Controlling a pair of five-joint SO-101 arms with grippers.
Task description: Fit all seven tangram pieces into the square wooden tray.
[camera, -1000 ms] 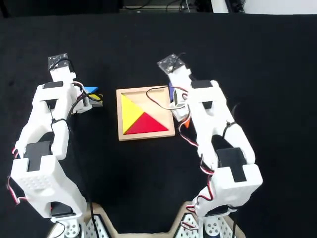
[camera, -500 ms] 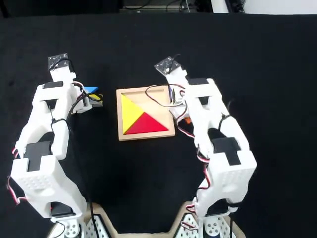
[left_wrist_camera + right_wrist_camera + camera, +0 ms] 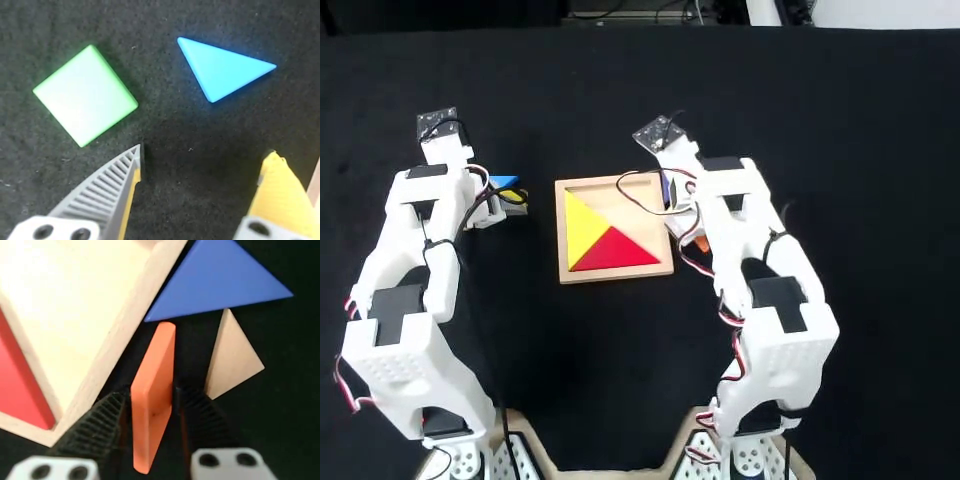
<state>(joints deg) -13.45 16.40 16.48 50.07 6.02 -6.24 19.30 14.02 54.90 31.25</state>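
Right fingers point(image 3: 97, 430) lowered beside tray point(image 3: 125, 335) edge, clenched on orange piece point(image 3: 152, 400); left fingers point(image 3: 107, 190) still open.

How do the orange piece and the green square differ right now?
The orange piece is held on edge in the shut right pincer; the green square lies flat, untouched, ahead of the open left pincer. The orange piece is beside the wooden tray, by a dark blue triangle and a tan triangle; the green square lies near a light blue triangle. Both are outside the tray.

High camera down over the table point(image 3: 820, 100); wrist cameras close above it
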